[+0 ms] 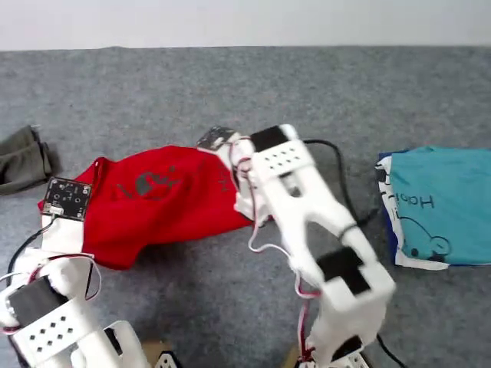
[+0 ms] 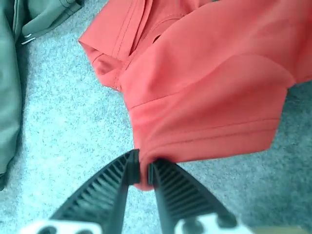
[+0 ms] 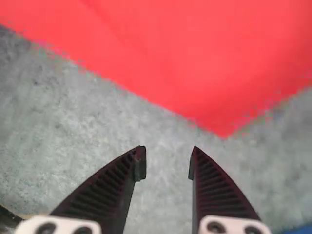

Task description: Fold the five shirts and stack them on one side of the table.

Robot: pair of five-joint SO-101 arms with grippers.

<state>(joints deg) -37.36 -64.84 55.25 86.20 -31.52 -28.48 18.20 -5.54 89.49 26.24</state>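
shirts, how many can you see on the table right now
5: a red shirt mid-table, its edge pinched by the left pincer; a green shirt at the left edge; a teal shirt at the right edge, with a white and a blue one beneath.

A red shirt (image 1: 161, 203) lies rumpled and partly spread at centre left of the high view. A folded teal shirt (image 1: 445, 203) with a printed figure sits at the right edge. An olive shirt (image 1: 23, 161) is bunched at the far left.
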